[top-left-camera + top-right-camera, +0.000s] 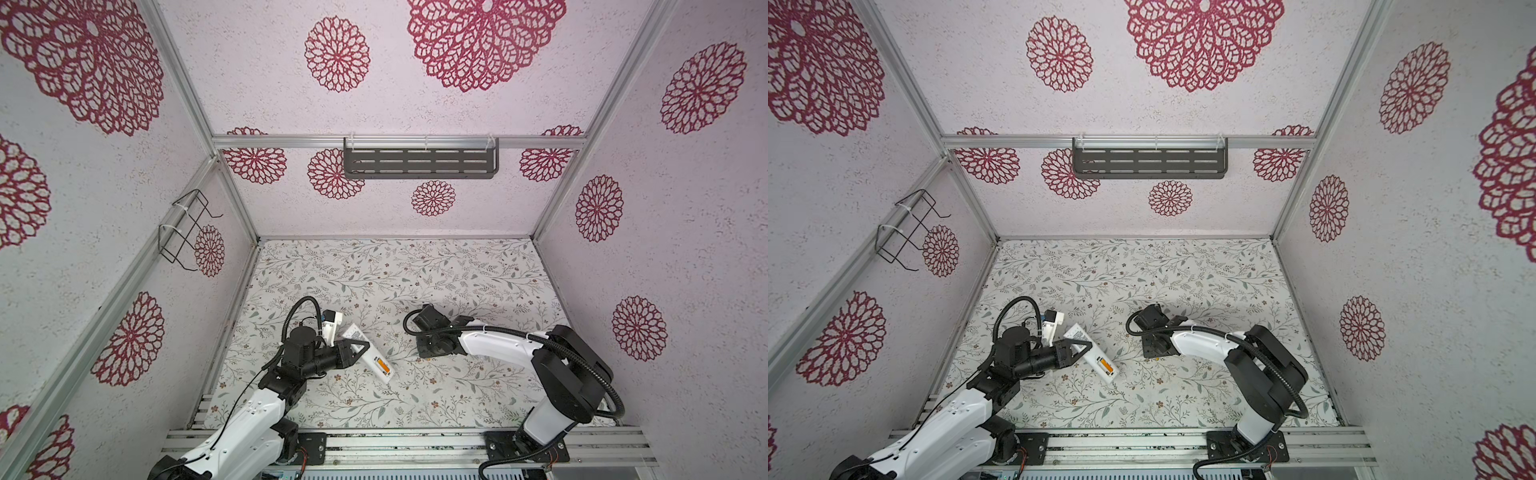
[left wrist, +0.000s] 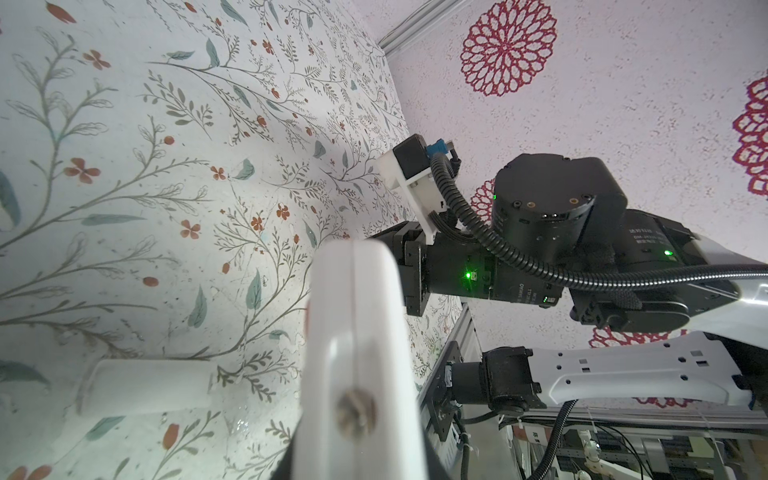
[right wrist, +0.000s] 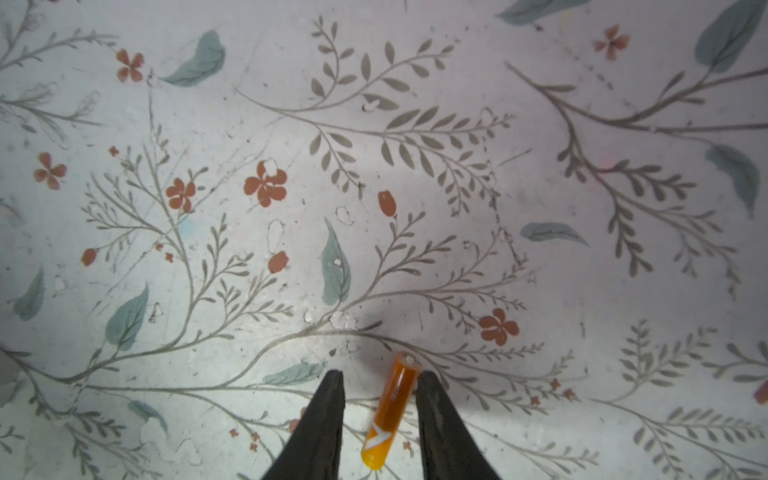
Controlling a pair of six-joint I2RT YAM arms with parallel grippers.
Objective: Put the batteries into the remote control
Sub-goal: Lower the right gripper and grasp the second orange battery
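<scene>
While the left arm (image 1: 249, 415) lies low and reaches forward from the near rail (image 1: 395, 446), its wrist is turned sideways and the left gripper (image 1: 360, 345) is clamped on the remote (image 1: 371, 358) nearer its far end. The remote lies back-up and diagonal, near the table's left front. Whether its lower end rests on the table cannot be told. One battery (image 1: 384, 368) sits in the open compartment at the remote's near end, seen in both top views.

The right arm (image 1: 490, 343) is folded at the elbow, forearm running left, wrist pointed down near the table's middle. The right gripper (image 3: 380, 376) stands narrowly apart, astride the other battery (image 3: 392, 411), which lies flat on the table. One finger (image 3: 436, 407) touches it and the opposite finger is clear of it. It is not gripped.

The table (image 1: 457, 291) carries a pale sheet printed with leaves and small red flowers, scuffed in places. The walls (image 1: 685, 249) are pale with large red rosettes. A dark slotted shelf (image 1: 419, 163) hangs on the back wall and a wire rack (image 1: 187, 230) on the left wall.
</scene>
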